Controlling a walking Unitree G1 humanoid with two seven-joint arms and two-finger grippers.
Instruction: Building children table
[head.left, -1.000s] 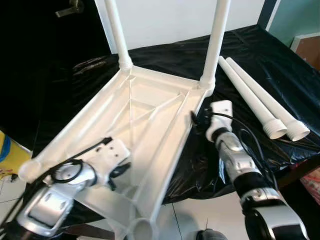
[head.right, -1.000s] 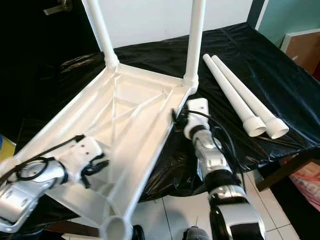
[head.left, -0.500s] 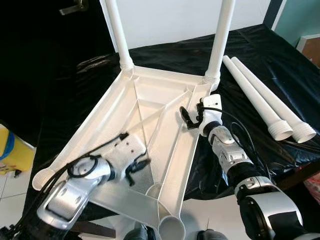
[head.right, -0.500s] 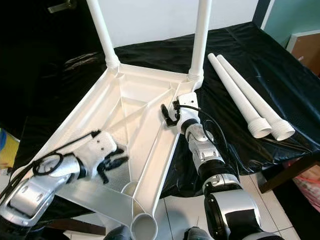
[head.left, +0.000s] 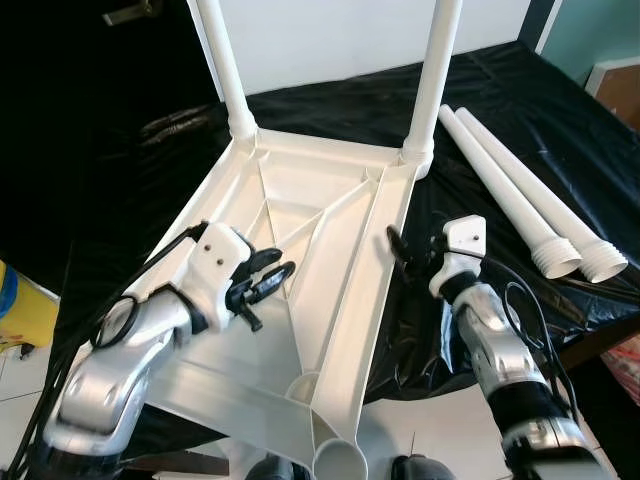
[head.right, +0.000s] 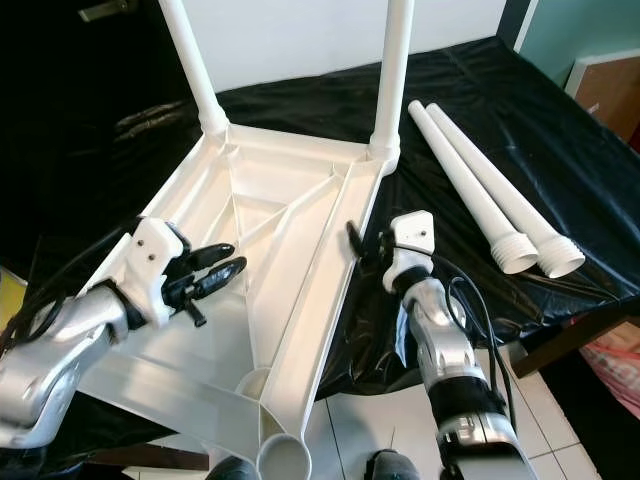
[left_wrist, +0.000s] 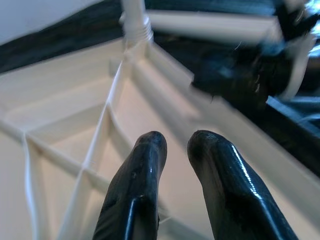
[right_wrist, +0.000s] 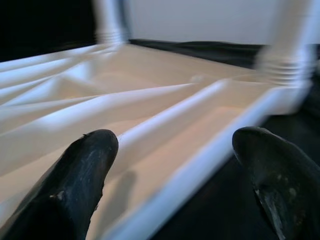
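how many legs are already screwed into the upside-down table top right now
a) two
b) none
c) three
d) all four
a) Two white legs stand upright in the far corner sockets of the inverted table top, while two loose legs lie on the black cover to the robot's right, and the near corner socket is open.

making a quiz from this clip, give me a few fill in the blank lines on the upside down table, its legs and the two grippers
1. The white tabletop has ____ legs screwed in, standing upright.
2. ____ loose legs lie on the black sheet.
3. The right gripper, by the tabletop's edge, has its fingers ____.
4. The left gripper hovers over the tabletop's ____.

Missing words: two; two; open; underside
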